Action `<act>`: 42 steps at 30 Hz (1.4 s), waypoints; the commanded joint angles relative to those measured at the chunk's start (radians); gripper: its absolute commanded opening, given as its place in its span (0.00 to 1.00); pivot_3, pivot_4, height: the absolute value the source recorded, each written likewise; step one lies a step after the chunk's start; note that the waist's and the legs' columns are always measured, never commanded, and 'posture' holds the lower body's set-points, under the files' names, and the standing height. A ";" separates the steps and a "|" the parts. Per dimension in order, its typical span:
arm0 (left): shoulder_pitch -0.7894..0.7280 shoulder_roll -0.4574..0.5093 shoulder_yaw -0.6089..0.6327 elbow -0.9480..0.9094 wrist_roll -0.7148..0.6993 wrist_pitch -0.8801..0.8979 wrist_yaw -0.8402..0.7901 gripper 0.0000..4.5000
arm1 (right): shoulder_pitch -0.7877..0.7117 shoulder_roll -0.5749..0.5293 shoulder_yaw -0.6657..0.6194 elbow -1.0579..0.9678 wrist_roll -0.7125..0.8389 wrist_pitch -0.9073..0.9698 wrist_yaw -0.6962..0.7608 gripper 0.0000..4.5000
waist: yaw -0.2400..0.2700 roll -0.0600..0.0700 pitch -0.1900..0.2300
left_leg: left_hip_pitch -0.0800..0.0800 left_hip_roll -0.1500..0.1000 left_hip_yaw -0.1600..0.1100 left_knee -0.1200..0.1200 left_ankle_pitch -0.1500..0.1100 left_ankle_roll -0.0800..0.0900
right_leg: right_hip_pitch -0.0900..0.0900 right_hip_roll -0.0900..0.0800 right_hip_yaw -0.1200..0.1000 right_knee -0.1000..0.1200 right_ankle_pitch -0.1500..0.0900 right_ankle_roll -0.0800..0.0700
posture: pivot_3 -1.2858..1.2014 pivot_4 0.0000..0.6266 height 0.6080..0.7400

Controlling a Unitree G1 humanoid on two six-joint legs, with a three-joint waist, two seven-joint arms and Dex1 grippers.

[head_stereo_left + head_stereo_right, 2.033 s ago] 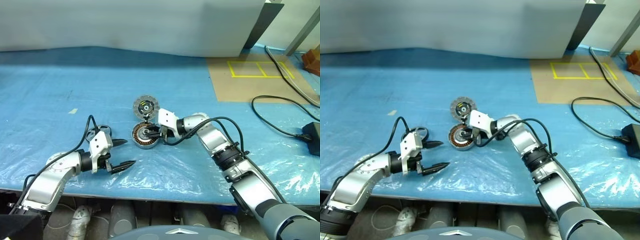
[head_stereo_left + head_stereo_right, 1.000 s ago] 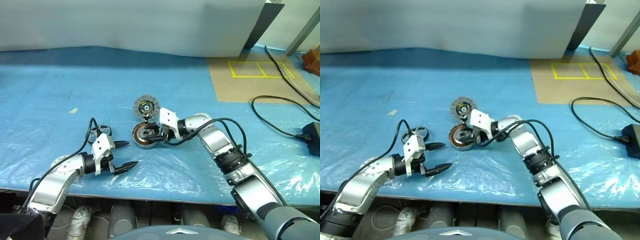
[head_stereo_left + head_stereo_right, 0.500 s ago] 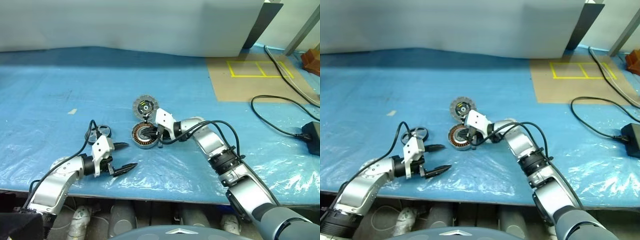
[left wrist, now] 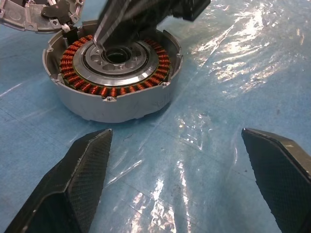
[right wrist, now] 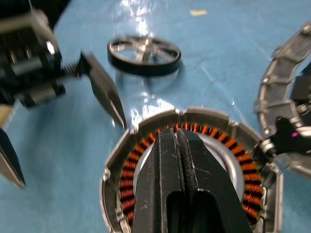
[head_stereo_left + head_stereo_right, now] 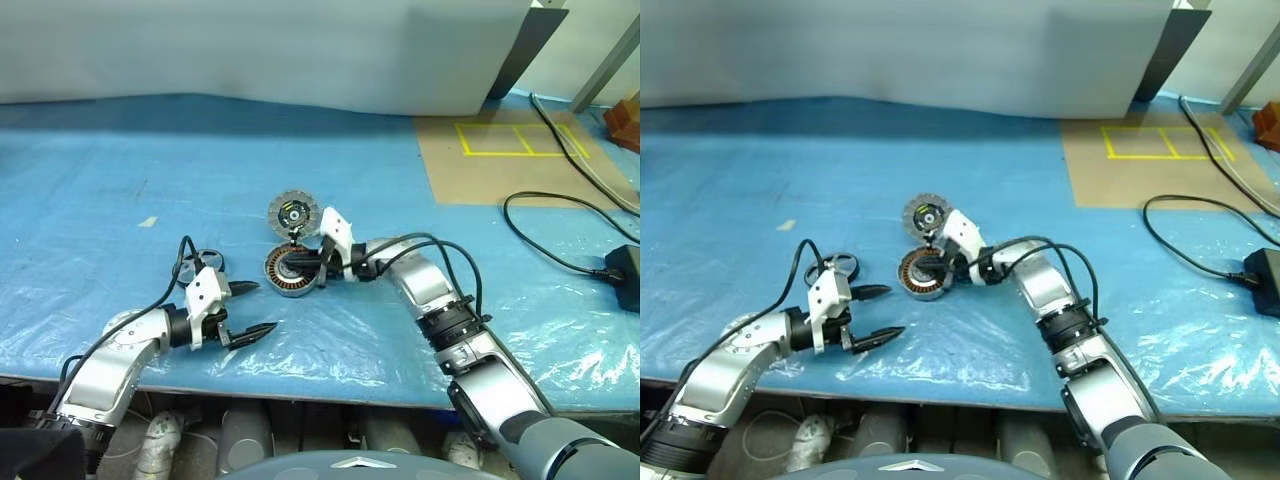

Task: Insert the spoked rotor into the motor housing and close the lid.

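The counter (image 6: 120, 160), under a blue plastic sheet, carries all three parts near the middle. The housing (image 6: 291, 271) sits open, copper winding up, with the lid (image 6: 293, 213) tilted up on its edge just behind it, touching or nearly touching its rim, inner face toward me. The rotor (image 6: 838, 268) lies flat, well to the left of the housing, just behind the left hand (image 6: 250, 309).

What has changed is at the right hand (image 5: 179, 145): a second ago its fingers stood partly apart over the housing; now they are pressed together, empty, and the wrist has rolled, the tips resting on or just over the silvery centre. The left hand has kept its place, fingers wide apart, holding nothing.

Judged from this, the rotor is untouched and the insertion has not begun; the right hand seems only to steady or probe the housing.
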 commanded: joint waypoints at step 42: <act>0.132 0.122 0.233 -0.140 -0.175 0.129 -0.028 1.00 | 0.009 -0.018 -0.006 -0.127 0.073 0.113 -0.025 0.01 | 0.004 0.000 0.000 | 0.003 0.000 0.001 -0.003 -0.001 0.001 | -0.001 0.000 0.000 0.002 -0.001 -0.001 | 0.52 0.24 1.00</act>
